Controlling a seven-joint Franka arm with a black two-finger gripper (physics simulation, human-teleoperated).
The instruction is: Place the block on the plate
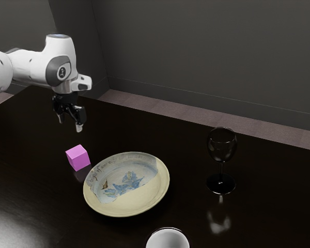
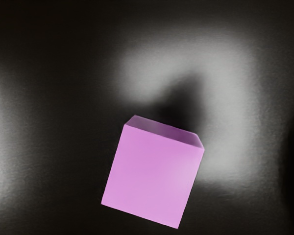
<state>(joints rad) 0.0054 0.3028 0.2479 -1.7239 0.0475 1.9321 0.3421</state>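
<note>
My gripper hangs above the dark table, its two fingertips apart with nothing between them. Below it, a little toward the exterior view's right, the pink block sits on the tabletop, close to the plate's rim but not on the plate. The cream plate has a blue flower pattern. In the wrist view the block appears large, turned slightly, with one side face showing along its edge.
A wine glass stands on the table beyond the plate, toward the exterior view's right. A white round object is partly visible at the exterior view's lower edge. A wall rises behind the table.
</note>
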